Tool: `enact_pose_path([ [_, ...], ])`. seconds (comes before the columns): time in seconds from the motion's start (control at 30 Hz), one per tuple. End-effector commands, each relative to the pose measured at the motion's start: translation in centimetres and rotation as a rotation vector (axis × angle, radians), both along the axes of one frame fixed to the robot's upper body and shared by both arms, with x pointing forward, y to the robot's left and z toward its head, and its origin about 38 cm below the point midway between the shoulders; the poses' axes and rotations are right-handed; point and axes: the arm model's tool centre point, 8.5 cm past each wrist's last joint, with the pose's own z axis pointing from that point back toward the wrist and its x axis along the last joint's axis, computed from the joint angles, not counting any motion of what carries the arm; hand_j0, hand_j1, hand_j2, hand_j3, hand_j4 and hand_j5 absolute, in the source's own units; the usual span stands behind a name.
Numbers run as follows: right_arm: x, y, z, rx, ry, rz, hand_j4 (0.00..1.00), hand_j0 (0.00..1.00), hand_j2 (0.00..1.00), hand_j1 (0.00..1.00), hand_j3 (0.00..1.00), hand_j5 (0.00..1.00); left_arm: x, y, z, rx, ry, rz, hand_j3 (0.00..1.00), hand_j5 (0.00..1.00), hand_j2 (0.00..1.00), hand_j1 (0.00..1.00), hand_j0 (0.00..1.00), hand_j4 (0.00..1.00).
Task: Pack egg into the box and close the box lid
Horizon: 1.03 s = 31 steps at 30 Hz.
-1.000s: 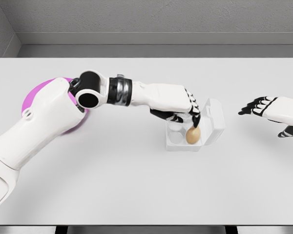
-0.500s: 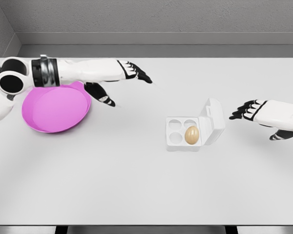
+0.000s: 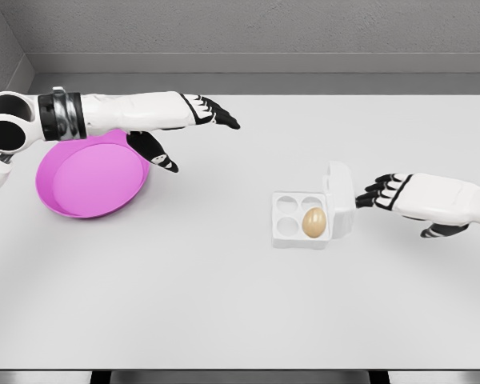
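Table [image 3: 224, 304]: egg [image 3: 314, 222] upright in box [image 3: 301, 218]

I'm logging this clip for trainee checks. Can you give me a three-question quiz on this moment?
1. True or false: the egg sits in a cup of the box.
2. Which robot hand is at the upright lid: A) left robot hand B) right robot hand?
3. Fill in: the pink bowl holds ___ eggs.

Key: 1 true; 2 B; 3 no.
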Motion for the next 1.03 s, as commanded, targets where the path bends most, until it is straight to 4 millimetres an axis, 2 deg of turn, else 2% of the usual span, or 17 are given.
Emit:
enact_pose_path([
  [0.0, -0.2, 0.4, 0.4, 0.009, -0.007, 0.014, 1.0, 1.0, 1.0, 1.0, 1.0, 1.0, 0.0, 0.0, 0.1, -0.007, 0.004, 0.003, 1.0, 1.0, 1.0, 1.0, 1.0, 1.0],
  [0.27, 0.6, 1.0, 1.8, 0.019, -0.049, 0.028, 1.0, 1.0, 1.0, 1.0, 1.0, 1.0, 0.1, 0.1, -0.1, -0.006, 0.008, 0.007, 1.0, 1.0, 1.0, 1.0, 1.0, 1.0],
  [0.43, 1.1, 3.5, 1.2, 0.042, -0.038, 0.087, 1.0, 1.0, 1.0, 1.0, 1.0, 1.0, 0.1, 0.1, -0.1, -0.005, 0.009, 0.009, 1.0, 1.0, 1.0, 1.0, 1.0, 1.0],
  [0.57, 0.8, 5.2, -0.3, 0.048, -0.001, 0.129, 1.0, 1.0, 1.0, 1.0, 1.0, 1.0, 0.1, 0.1, -0.1, -0.005, 0.009, 0.009, 1.0, 1.0, 1.0, 1.0, 1.0, 1.0],
  [0.7, 1.0, 6.1, -0.3, 0.067, -0.007, 0.143, 1.0, 1.0, 1.0, 1.0, 1.0, 1.0, 0.1, 0.2, -0.1, -0.006, 0.009, 0.01, 1.0, 1.0, 1.0, 1.0, 1.0, 1.0],
  [0.73, 1.6, 6.0, 0.9, 0.07, -0.039, 0.139, 1.0, 1.0, 1.0, 1.0, 1.0, 1.0, 0.1, 0.2, -0.1, -0.006, 0.009, 0.01, 1.0, 1.0, 1.0, 1.0, 1.0, 1.0],
  [0.8, 3.3, 2.3, 4.2, 0.102, -0.13, 0.019, 1.0, 1.0, 1.0, 1.0, 1.0, 1.0, 0.3, 0.4, -0.2, -0.006, 0.014, 0.018, 1.0, 1.0, 1.0, 1.0, 1.0, 1.0],
  [0.83, 3.9, 0.6, 4.9, 0.118, -0.146, -0.035, 1.0, 1.0, 1.0, 1.0, 1.0, 1.0, 0.8, 1.2, -0.8, -0.001, 0.032, 0.048, 1.0, 1.0, 1.0, 1.0, 1.0, 1.0],
  [0.87, 4.2, -0.5, 5.1, 0.157, -0.128, -0.068, 1.0, 1.0, 1.0, 1.0, 1.0, 1.0, 1.2, 1.6, -1.2, -0.001, 0.044, 0.066, 1.0, 1.0, 1.0, 1.0, 1.0, 1.0],
  [0.93, 4.5, -1.4, 4.5, 0.177, -0.101, -0.098, 1.0, 1.0, 1.0, 1.0, 1.0, 1.0, 1.2, 1.4, -1.3, 0.0, 0.046, 0.064, 1.0, 1.0, 1.0, 1.0, 1.0, 1.0],
  [1.0, 4.5, -1.2, 4.2, 0.173, -0.095, -0.092, 1.0, 1.0, 1.0, 1.0, 1.0, 1.0, 1.2, 1.3, -1.4, 0.0, 0.047, 0.062, 1.0, 1.0, 1.0, 1.0, 1.0, 1.0],
])
